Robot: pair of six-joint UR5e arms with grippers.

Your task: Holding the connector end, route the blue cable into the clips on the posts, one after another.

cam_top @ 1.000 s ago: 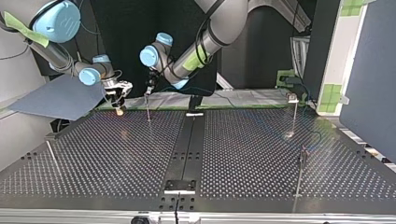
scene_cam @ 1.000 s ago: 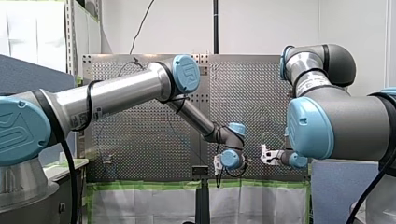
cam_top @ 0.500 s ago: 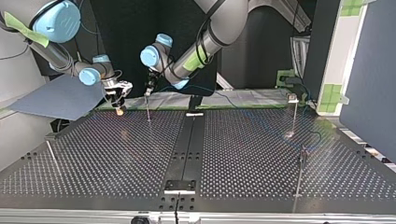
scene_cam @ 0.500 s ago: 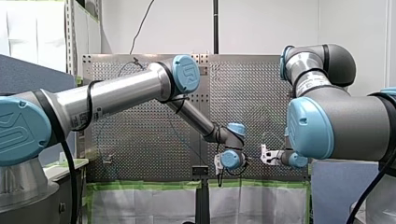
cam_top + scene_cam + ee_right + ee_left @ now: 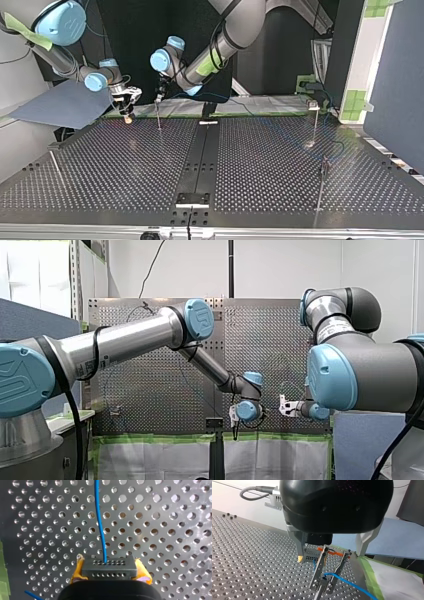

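Working over the table (image 5: 280,165). With the right end effector (image 5: 127,114), just beside the post (image 5: 158,117), clamping the connector (image 5: 108,566) between yellow pads (image 5: 75,573). With the left end effector (image 5: 322,585), right at that post's top, holding the fingers wide open. Could bend the post by tugging sideways. Could tear the cable from the connector through excess tension. Could miss the clip, too small to make out, by lowering off-line from the post.
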